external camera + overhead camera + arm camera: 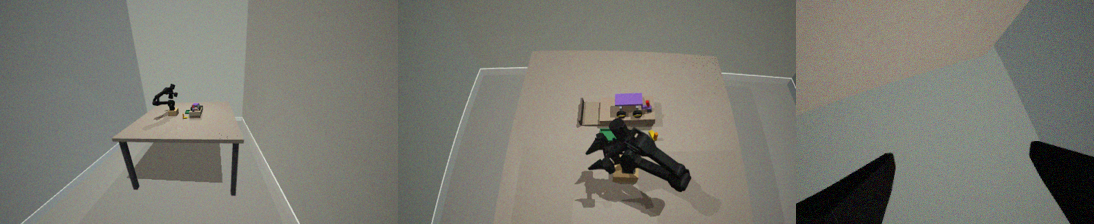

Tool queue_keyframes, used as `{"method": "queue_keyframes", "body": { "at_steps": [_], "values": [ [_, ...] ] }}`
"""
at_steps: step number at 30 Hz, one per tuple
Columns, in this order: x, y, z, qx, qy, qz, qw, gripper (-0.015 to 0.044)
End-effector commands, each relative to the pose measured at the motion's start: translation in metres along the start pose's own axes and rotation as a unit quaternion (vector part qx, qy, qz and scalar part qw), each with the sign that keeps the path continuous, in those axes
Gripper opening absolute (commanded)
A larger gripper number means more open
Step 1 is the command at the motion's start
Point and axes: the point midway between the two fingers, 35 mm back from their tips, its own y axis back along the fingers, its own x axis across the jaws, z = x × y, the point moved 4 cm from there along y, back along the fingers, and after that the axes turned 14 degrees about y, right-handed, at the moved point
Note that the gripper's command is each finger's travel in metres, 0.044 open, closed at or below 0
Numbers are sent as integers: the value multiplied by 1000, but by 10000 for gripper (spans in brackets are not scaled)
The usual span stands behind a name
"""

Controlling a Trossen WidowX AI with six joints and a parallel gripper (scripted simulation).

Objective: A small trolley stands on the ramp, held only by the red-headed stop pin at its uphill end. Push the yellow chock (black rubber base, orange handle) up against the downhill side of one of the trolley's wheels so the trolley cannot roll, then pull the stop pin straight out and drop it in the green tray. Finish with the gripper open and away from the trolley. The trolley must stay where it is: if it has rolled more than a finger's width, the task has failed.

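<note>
The purple-topped trolley (629, 99) (195, 104) stands on the wooden ramp (604, 119) in the top view. The red-headed stop pin (647, 103) stands upright at its right end. The yellow chock (651, 135) (185, 117) with its orange handle lies on the table, off the ramp, to the near right of the trolley. The green tray (606, 134) (187, 112) sits on the near side of the ramp, partly hidden by the arm. My gripper (587, 160) (963, 155) is open and empty, held raised to the left of the arm's base, away from all the objects.
The ramp ends at the left in an upright dark end board (582, 111). The arm stands on a wooden base block (625, 177) (173, 113) on the near side of the table (553, 79) (207, 131). The arm's elbow reaches out to the right.
</note>
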Motion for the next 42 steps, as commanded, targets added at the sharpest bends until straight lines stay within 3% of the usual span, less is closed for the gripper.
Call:
{"method": "queue_keyframes", "body": {
  "at_steps": [1,8,25,42],
  "values": [
    [1,0,0,0,3,2,1000,374],
    [21,2,-2,-26,122,56,991,190],
    [77,20,0,-164,409,136,887,190],
    [126,54,16,-334,620,88,704,190]
  ]
}}
